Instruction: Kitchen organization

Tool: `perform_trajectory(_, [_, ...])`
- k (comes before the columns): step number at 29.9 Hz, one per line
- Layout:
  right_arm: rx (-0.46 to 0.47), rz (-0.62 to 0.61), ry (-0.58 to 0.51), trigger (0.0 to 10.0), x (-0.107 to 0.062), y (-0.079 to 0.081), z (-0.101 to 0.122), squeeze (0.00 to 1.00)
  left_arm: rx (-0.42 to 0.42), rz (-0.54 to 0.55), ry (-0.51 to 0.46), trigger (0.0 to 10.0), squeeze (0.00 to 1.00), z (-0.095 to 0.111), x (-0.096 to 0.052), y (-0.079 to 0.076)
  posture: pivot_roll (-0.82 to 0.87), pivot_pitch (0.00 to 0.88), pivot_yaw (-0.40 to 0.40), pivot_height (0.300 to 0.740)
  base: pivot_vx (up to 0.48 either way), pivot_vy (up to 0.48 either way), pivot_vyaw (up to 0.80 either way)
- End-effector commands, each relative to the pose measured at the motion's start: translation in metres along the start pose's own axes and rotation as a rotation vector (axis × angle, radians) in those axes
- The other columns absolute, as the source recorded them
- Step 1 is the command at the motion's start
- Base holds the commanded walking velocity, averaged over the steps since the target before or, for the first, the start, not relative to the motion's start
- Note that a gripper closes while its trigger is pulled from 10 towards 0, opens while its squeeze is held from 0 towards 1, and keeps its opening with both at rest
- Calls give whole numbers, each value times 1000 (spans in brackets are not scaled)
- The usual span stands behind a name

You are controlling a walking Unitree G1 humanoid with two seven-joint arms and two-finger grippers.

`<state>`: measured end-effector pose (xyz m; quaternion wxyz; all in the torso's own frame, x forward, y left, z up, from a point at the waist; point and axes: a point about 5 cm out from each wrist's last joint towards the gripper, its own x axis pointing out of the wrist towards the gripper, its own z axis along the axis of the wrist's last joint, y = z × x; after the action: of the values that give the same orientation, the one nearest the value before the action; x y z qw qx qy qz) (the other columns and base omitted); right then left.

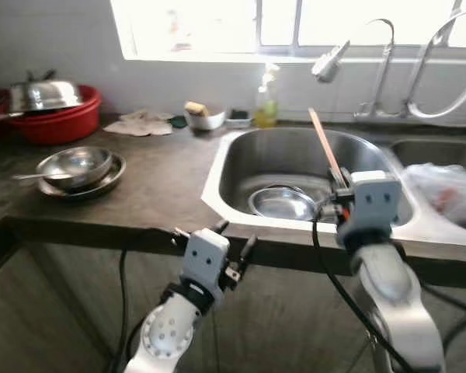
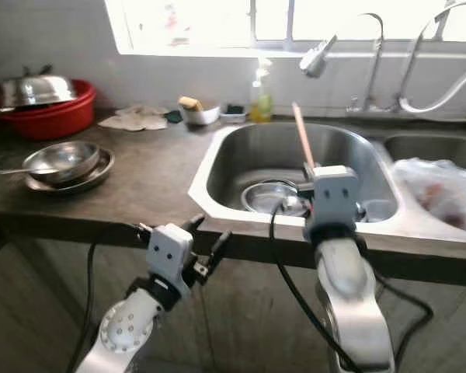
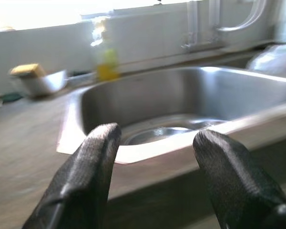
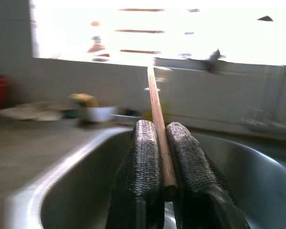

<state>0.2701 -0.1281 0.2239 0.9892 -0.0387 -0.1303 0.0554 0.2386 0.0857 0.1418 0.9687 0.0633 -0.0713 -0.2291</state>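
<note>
From the head cameras, the right gripper (image 1: 340,189) stands over the near rim of the sink (image 1: 225,167), pinching a thin wooden stick (image 1: 325,144) that rises from its fingers and leans away toward the window. Just beyond and below the gripper, a steel bowl (image 1: 283,203) lies on the sink floor. A plastic bag (image 1: 449,190) sits in the second basin off to its right, and a soap bottle (image 1: 266,105) stands on the ledge well beyond it. Far to its left, stacked steel bowls (image 1: 78,167) and a red basin (image 1: 60,120) sit on the counter (image 1: 155,183). The left gripper (image 1: 215,237) hangs lower, in front of the counter edge, apart from everything.

In the left wrist view, the two black fingers (image 3: 83,181) are spread wide with nothing between them; the sink lies ahead of them.

In the right wrist view, the fingers (image 4: 143,162) are pressed together on the stick's lower end, which pokes out a little below the grip while most of its length runs ahead. The picture is soft, so whether this is a chopstick or a spoon handle I cannot say for sure.

The stick looks light, stiff and smooth. Held so near one end, I judge it may pivot or slide between the pads; a grip closer to the middle would steady it, and gentle pressure should be enough.
</note>
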Motion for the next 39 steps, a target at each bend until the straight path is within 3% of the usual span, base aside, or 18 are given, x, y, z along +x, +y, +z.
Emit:
perform_trajectory(1, [-17, -25, 29, 10000, 1, -11, -4, 0, 3, -20, -15, 10000, 0, 3, 4, -7, 63, 0, -27, 740, 420, 0, 0])
perform_trajectory(6, [-46, 8, 47, 10000, 8, -15, -4, 0, -9, -16, -5, 10000, 0, 2, 4, -7, 65, 0, -34, 740, 438, 0, 0])
perform_trajectory(13, [-125, 76, 112, 10000, 26, -22, -7, 0, -19, 22, 13, 10000, 0, -2, 4, -3, 68, 0, -39, 740, 0, 0, 0])
perform_trajectory(19, [-195, 126, 293, 10000, 49, -37, -24, 0, -20, 12, 12, 10000, 0, -1, 3, -6, 70, 0, -49, 740, 0, 0, 0])
perform_trajectory(22, [-206, 127, 322, 10000, 52, -40, -28, 0, -20, 11, 11, 10000, 0, -1, 3, -7, 73, 0, -51, 740, 0, 0, 0])
perform_trajectory(25, [-234, 143, 404, 10000, 66, -49, -34, 0, -21, 11, 12, 10000, 0, -1, 2, -8, 76, 0, -53, 740, 0, 0, 0])
perform_trajectory(32, [-268, 237, 547, 10000, 77, -51, -57, 0, -26, 10, 14, 10000, 0, 0, -2, -10, 90, 10, -65, 740, 0, 0, 0])
perform_trajectory(39, [-293, 278, 622, 10000, 83, -51, -67, 0, -32, 14, 18, 10000, 0, 0, -4, -12, 102, 29, -74, 740, 0, 0, 0])
